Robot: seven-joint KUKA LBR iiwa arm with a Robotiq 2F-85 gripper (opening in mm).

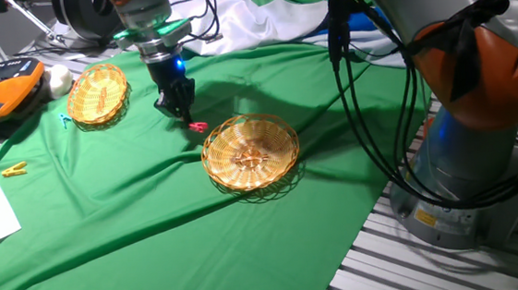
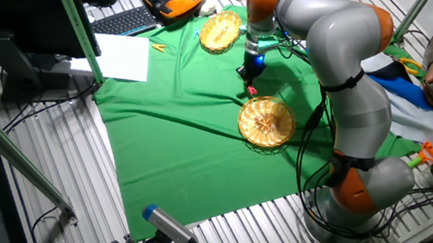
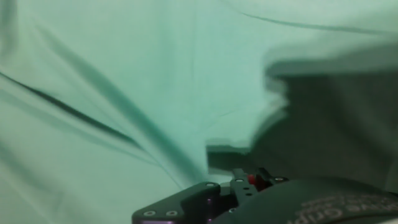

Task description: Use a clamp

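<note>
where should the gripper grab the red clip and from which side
By its long sides, from straight above. The red clip is held above the green cloth beside the basket, in the gripper's jaws. Its exact orientation is too small to tell.

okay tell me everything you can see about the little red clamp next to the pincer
The red clamp is a tiny clothespin-style clip, apparently plastic, far smaller than the wicker basket just beside it. It is held above the green cloth between the two baskets, right in the tips of the pincer. In the hand view only a small red spot shows at the pincer's base, blurred.
</note>
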